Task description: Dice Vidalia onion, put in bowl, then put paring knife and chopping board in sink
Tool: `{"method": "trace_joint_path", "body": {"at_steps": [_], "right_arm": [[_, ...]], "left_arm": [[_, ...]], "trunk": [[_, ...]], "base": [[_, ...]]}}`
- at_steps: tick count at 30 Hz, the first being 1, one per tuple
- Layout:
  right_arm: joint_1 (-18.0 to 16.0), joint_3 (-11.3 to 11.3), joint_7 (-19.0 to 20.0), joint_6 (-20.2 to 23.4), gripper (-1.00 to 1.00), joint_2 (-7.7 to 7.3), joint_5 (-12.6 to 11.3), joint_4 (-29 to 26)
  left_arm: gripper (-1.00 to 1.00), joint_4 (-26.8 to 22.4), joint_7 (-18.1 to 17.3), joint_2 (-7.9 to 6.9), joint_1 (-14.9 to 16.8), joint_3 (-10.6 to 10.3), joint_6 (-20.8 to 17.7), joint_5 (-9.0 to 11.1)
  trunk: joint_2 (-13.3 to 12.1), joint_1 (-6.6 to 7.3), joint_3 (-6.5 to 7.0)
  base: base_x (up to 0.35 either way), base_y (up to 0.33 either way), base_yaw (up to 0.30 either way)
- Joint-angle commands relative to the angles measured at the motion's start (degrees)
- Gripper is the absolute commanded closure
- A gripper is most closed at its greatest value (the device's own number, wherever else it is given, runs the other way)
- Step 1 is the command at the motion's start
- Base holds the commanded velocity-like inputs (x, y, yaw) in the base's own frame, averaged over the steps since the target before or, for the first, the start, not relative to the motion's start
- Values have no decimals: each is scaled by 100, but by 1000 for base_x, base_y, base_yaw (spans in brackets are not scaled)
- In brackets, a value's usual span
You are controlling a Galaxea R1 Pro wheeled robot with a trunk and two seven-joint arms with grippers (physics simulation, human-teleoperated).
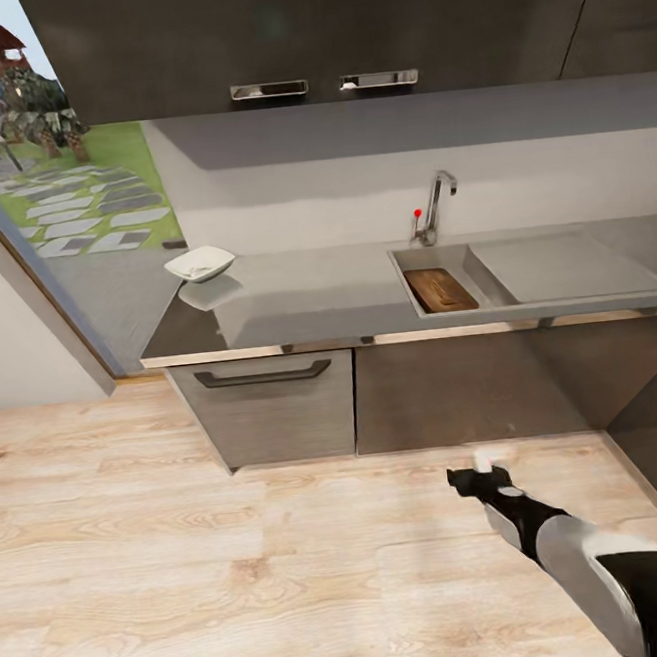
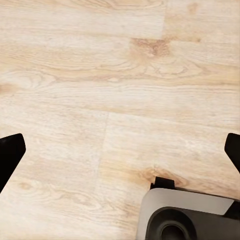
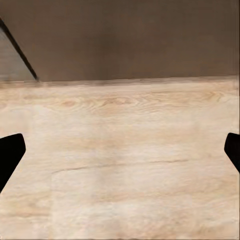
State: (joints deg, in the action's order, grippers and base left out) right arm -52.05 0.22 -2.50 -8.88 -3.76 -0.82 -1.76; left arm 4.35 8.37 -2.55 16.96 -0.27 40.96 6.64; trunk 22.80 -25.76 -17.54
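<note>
The sink (image 1: 564,268) is set into the grey countertop (image 1: 306,301), with a chrome tap (image 1: 438,205) behind it. The brown chopping board (image 1: 440,290) lies inside the sink basin. A white bowl (image 1: 200,263) stands at the countertop's far left corner; I cannot make out its contents. The Vidalia onion and the paring knife are out of view. My right gripper (image 1: 485,466) hangs low over the wooden floor in front of the cabinets, well short of the counter. In its wrist view the right gripper (image 3: 120,152) is open and holds nothing. The left gripper (image 2: 120,155) is open over bare floor.
Dark lower cabinets with a bar handle (image 1: 263,374) stand under the counter, and dark wall cabinets (image 1: 320,28) hang above. A glass opening to a garden (image 1: 54,194) is at the left. Light wooden floor (image 1: 190,563) lies before the counter. Part of the robot's base (image 2: 185,215) appears in the left wrist view.
</note>
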Motion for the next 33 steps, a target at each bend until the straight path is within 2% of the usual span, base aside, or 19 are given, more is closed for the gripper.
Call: {"method": "trace_joint_path", "body": {"at_steps": [1,3,6,7,9,11,13,15,19,24,33], "right_arm": [[339,4,14,-299,-100,127,72,38],[954,5,31,-883,-100,281,379,65],[2037,5,44,-1973,-100,437,1174,79],[2258,5,45,-2204,-100,482,1304,82],[2853,5,54,-2723,-100,674,1614,86],[3092,1,33,-2873,-100,811,1832,78],[3171,-63,-3,-2915,-100,858,1884,57],[3197,-221,-16,-2929,-100,871,1777,48],[3208,-403,-22,-2945,-100,897,1653,48],[3209,-424,-22,-2953,-100,917,1639,52],[3210,-442,-22,-2958,-100,879,1638,45]], "left_arm": [[-100,22,-11,1,10,-8,35,31],[-100,22,-11,1,10,-8,35,31],[-100,22,-11,1,10,-8,35,31],[-100,22,-11,1,10,-8,38,31],[-100,16,-11,0,10,-4,44,28],[-100,2,-11,3,8,-2,49,24],[-100,-18,-7,7,6,28,46,23],[-100,-55,63,15,-3,51,40,25],[-100,-306,539,41,-4,22,49,30],[-100,-62,602,38,-8,-13,81,5],[-100,-19,608,42,-8,-25,95,-4]], "trunk": [[12,-3,-8],[12,-3,-8],[12,-3,-8],[12,-3,-8],[12,-3,-8],[12,-3,-8],[12,-3,-8],[12,-3,-8],[12,-3,-8],[12,-3,-1],[12,-3,75]], "base": [[0,0,0],[0,0,0],[0,0,0],[0,0,0],[0,0,0],[0,0,0],[0,0,0],[0,0,0],[0,0,0],[0,0,0],[0,0,0]]}}
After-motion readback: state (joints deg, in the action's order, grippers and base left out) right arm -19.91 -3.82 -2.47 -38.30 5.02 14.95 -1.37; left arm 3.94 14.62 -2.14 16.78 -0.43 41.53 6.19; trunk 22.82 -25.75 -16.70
